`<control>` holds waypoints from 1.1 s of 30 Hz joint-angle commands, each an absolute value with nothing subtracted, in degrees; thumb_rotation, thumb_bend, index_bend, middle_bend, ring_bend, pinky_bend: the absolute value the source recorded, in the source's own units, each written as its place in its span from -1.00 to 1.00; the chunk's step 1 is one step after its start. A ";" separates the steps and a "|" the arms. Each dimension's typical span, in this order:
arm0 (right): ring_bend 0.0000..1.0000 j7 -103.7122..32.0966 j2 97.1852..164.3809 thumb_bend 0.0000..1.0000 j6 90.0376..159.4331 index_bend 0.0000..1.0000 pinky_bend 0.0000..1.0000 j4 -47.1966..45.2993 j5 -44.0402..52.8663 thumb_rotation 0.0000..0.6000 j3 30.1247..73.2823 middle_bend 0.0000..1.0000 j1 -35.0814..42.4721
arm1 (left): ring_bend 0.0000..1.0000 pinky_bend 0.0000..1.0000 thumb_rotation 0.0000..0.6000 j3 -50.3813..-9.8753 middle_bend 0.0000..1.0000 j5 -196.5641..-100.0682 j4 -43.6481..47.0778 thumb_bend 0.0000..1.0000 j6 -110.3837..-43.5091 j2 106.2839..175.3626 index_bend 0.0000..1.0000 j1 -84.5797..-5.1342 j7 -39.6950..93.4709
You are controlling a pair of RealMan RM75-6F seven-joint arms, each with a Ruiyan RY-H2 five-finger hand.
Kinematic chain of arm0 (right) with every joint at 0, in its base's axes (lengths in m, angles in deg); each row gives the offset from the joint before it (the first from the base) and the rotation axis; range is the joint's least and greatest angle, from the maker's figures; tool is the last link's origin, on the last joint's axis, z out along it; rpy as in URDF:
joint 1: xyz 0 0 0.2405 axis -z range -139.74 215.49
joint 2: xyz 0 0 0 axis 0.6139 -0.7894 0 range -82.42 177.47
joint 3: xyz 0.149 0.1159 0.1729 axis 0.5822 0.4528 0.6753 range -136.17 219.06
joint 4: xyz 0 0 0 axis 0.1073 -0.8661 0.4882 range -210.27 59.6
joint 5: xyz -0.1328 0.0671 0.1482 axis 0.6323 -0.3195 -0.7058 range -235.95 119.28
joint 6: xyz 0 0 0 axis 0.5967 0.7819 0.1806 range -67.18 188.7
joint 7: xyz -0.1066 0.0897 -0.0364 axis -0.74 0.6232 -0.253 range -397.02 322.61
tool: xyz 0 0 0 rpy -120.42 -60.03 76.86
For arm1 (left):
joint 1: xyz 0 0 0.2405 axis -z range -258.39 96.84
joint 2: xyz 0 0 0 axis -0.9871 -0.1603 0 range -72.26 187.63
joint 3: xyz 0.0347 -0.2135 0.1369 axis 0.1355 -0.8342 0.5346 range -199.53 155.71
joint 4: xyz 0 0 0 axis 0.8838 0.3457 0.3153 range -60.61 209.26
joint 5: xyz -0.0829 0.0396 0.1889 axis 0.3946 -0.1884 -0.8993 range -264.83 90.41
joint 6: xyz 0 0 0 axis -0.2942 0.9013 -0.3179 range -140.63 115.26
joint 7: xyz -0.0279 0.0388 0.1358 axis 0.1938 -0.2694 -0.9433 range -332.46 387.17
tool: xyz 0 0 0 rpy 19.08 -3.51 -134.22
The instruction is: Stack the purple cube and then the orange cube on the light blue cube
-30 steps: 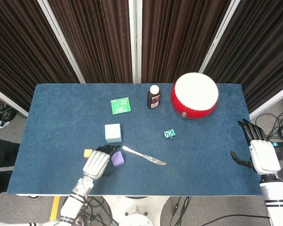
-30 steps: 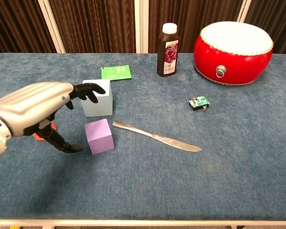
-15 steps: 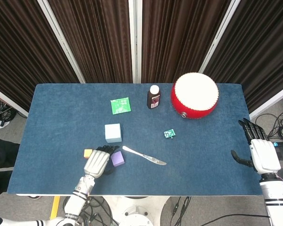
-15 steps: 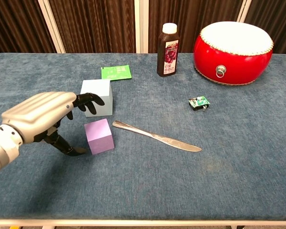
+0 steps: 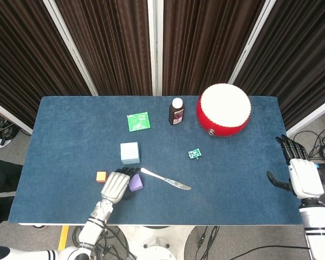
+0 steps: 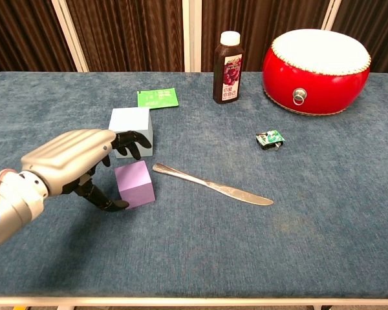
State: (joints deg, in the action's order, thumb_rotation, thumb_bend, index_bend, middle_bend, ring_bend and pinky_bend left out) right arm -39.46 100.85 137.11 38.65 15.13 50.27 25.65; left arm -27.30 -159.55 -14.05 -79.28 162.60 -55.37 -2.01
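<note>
Lower left of the chest view, the left hand [image 6: 74, 158] arches over the purple cube [image 6: 134, 184] — fingers apart, thumb at the cube's near side, no grip evident. Light blue cube [image 6: 132, 130] sits just behind; orange cube [image 5: 101, 176] left of the hand. Right hand [image 5: 300, 174] spread wide, empty, at the right table [image 5: 70, 124] edge.

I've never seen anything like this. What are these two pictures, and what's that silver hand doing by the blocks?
It is a two-armed robot with human-like hands. One camera looks down from its head, one looks out from its chest. On the blue table lie a light blue cube, purple cube, orange cube, knife, bottle, red drum, green packet and a small green part. The left hand curves its fingers around the purple cube, not lifting it. The right hand holds nothing.
</note>
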 commanded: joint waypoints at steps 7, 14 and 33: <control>-1.00 -38.88 100.83 -0.56 137.40 -1.00 -1.00 38.39 15.15 1.00 50.51 -1.00 25.77 | -0.38 -0.18 1.00 -27.63 -0.11 -158.62 -12.64 -0.49 -79.16 163.56 -0.42 -54.91 -1.33; -1.00 -39.00 100.88 -0.56 137.38 -1.00 -1.00 38.39 15.18 1.00 50.55 -1.00 25.72 | -0.33 -0.14 1.00 -27.64 0.02 -158.50 -12.27 -0.41 -79.87 163.88 -0.35 -54.89 -1.20; -1.00 -39.57 101.03 -0.56 136.86 -1.00 -1.00 38.37 14.97 1.00 50.39 -1.00 25.53 | -0.28 -0.09 1.00 -27.45 0.12 -161.09 -23.86 -0.37 -84.96 154.95 -0.26 -56.38 -3.74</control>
